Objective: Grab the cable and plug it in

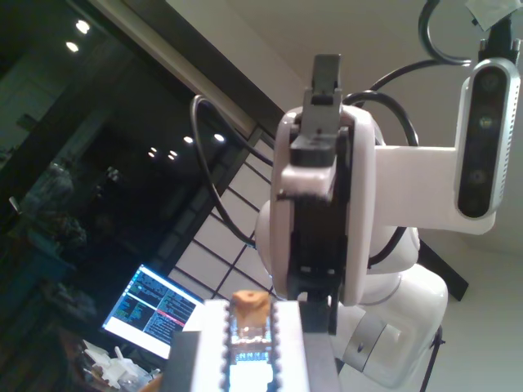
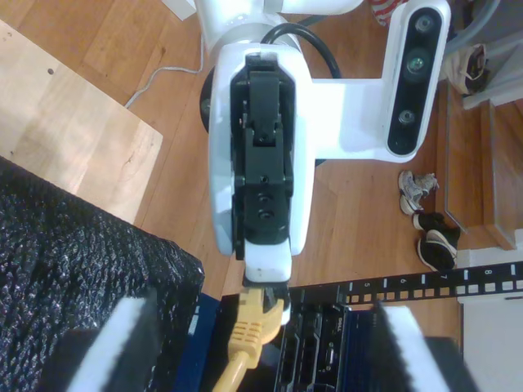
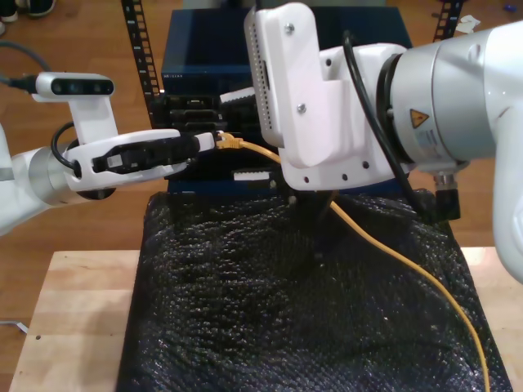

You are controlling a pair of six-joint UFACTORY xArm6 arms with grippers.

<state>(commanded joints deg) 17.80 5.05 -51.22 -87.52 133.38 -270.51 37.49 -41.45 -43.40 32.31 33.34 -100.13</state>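
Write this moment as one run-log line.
phase: cable in hand | my first gripper: shut on the cable at its plug end | my second gripper: open | plug: in the air, not seated

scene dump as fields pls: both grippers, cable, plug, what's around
my first gripper: shut on the plug, reaching in from the exterior view's left
my second gripper: open, pads wide apart, facing my first gripper
cable: yellow, trails from the plug over the mat to the exterior view's lower right
plug: in the air, held by my first gripper; not seated
rack unit: black port face, blue case, behind the mat
mat: black, padded, on a wooden table
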